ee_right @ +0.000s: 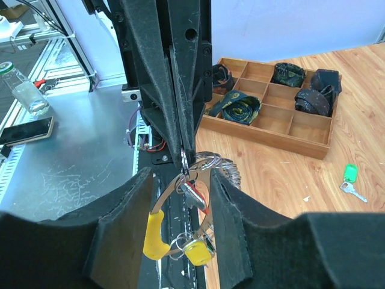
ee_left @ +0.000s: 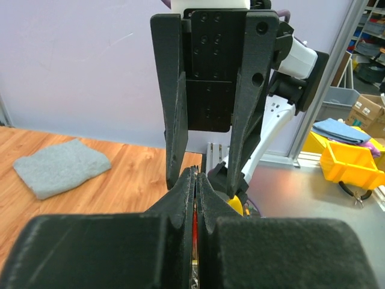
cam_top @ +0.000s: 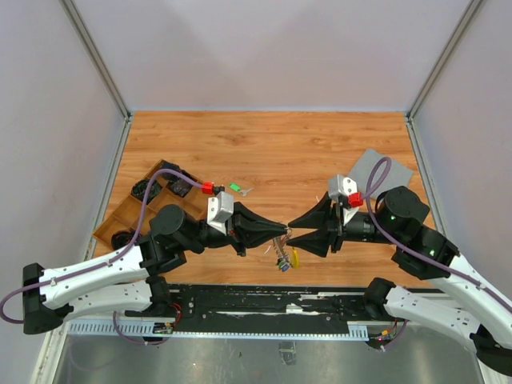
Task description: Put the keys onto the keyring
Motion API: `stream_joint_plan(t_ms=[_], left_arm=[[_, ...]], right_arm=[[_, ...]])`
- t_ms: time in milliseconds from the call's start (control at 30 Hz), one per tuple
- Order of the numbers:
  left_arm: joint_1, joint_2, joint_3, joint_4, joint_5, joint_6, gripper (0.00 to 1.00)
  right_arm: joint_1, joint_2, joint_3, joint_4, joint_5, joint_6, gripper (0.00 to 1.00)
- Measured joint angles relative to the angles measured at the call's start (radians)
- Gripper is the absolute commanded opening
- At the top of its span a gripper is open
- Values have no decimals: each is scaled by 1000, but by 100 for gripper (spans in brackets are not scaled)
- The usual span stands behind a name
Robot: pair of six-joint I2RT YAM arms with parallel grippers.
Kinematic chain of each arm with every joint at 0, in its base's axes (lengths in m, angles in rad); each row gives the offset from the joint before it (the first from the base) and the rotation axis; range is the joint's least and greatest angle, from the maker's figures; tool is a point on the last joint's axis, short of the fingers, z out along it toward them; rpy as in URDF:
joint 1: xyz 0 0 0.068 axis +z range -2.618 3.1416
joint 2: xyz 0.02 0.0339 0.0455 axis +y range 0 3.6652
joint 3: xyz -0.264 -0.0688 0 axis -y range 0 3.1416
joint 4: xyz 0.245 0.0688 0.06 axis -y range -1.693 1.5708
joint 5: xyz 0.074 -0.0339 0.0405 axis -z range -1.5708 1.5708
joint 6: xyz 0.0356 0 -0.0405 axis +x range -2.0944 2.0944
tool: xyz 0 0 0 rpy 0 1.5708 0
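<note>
The keyring (ee_right: 191, 208) hangs between the two grippers above the table's front edge. It carries silver rings, a curved metal band with a yellow sleeve (ee_right: 155, 233), a red-headed key (ee_right: 198, 195) and a yellow-headed key (ee_right: 195, 251). It also shows in the top view (cam_top: 284, 258). My left gripper (cam_top: 282, 226) is shut on the top of the keyring and holds it up, with red showing between its fingers (ee_left: 191, 198). My right gripper (ee_right: 180, 179) is open, one jaw on each side of the hanging keyring. A loose green-headed key (cam_top: 236, 189) lies on the table, also in the right wrist view (ee_right: 350, 174).
A wooden compartment tray (cam_top: 120, 220) with dark bundles stands at the left, also in the right wrist view (ee_right: 287, 139). A grey cloth square (cam_top: 382, 170) lies at the right, also in the left wrist view (ee_left: 60, 165). A black rail (cam_top: 264, 300) runs along the front edge.
</note>
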Motion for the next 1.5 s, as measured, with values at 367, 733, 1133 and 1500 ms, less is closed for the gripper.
stream_joint_plan(t_ms=[367, 733, 1133, 1500], left_arm=[[0, -2, 0, 2, 2, -2, 1], [0, -2, 0, 6, 17, -2, 0], [0, -2, 0, 8, 32, -3, 0], [0, -2, 0, 14, 35, -3, 28]], right_arm=[[0, -66, 0, 1, 42, 0, 31], [0, -11, 0, -1, 12, 0, 21], [0, 2, 0, 0, -20, 3, 1], [0, 44, 103, -142, 3, -26, 1]])
